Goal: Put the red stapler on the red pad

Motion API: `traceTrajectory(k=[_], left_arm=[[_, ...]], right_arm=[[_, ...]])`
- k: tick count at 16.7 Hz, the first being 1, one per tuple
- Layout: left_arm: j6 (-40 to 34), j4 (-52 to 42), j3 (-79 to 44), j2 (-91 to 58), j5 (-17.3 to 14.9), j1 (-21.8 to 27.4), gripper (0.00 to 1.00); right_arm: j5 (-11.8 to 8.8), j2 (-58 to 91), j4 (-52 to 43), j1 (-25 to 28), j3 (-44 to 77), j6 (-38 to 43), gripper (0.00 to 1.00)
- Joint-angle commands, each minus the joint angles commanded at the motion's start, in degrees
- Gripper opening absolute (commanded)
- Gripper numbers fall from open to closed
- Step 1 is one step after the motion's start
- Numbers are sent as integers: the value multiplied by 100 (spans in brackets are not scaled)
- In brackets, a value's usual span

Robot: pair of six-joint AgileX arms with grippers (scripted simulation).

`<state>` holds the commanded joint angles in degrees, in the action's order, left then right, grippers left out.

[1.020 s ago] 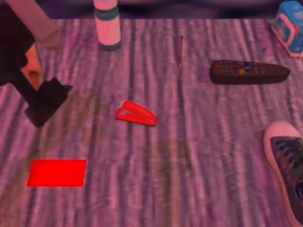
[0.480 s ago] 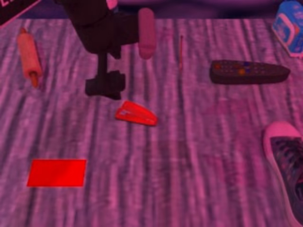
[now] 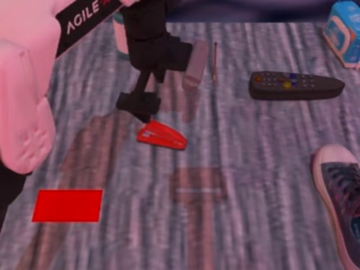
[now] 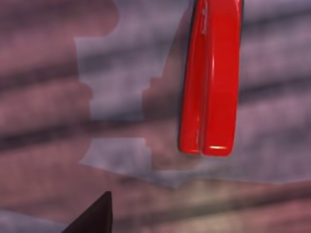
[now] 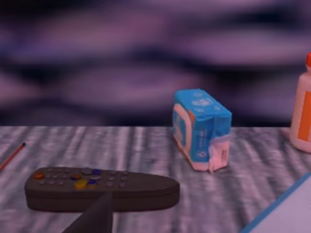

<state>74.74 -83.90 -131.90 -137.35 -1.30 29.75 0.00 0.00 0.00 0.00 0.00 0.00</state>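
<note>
Red stapler [image 3: 162, 135] lies mid-table, long axis slanting left-right; my left gripper [image 3: 136, 106] sits just above its left end, fingers' spread unclear. Red pad [image 3: 67, 205] lower left, well apart. Remote [image 3: 296, 85], sneaker [image 3: 341, 191] right. Left wrist: stapler [image 4: 211, 77] alone on cloth. Right wrist: remote [image 5: 99, 188], blue pack [image 5: 200, 128].

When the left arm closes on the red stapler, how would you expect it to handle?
The red stapler looks glossy in the left wrist view, so it may slip in a light pinch. Its rigid wedge shape should hold form and probably won't roll. The left end effector hovers at its far-left end; an end grasp might let it pivot.
</note>
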Motion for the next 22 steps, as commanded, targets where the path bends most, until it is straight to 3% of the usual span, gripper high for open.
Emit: traceTrajectory(k=[10,17,22], left_arm=[[147,38,-116,-168,103,-12,100],[151,1770,1478,-276,105,-5,100],[162,2099,1794,-328,104,-3,100]], right_arm=[[0,0,0,0,0,0,100],[0,0,0,0,0,0,100],[0,0,0,0,0,0,100]])
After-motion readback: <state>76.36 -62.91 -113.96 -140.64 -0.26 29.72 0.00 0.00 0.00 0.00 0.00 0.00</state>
